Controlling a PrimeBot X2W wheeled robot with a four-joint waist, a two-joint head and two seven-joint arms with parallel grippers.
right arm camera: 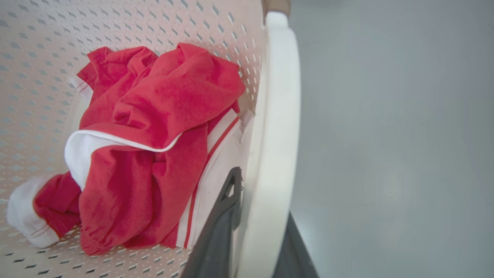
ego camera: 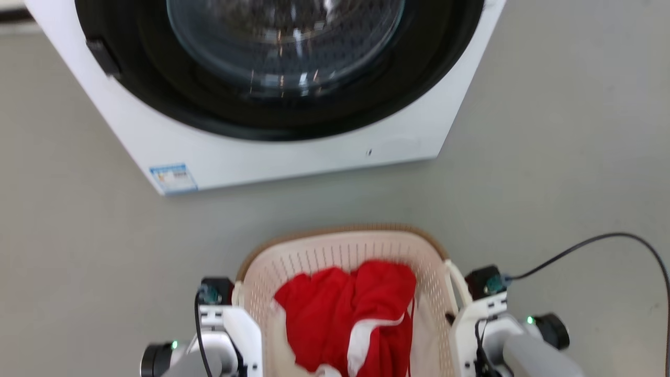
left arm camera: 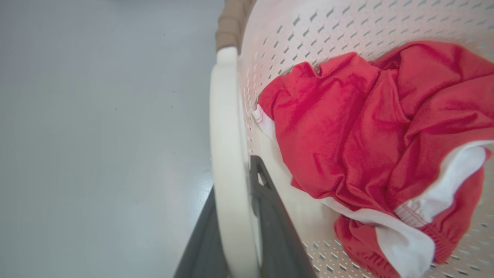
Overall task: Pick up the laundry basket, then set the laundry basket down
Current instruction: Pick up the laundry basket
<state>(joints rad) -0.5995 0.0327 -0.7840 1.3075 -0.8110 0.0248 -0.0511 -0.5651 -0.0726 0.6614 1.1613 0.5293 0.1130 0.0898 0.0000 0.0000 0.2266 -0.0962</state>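
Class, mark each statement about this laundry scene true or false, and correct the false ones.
1. The cream perforated plastic laundry basket holds a red-and-white garment. True.
2. The left gripper has its dark fingers either side of the basket's white loop handle. True.
3. The right gripper hangs clear of the basket. False: it clamps the other white handle.
4. The thin black cable lies on the grey floor to the robot's left. False: to its right.
5. The white front-loading washing machine stands beyond the basket. True.
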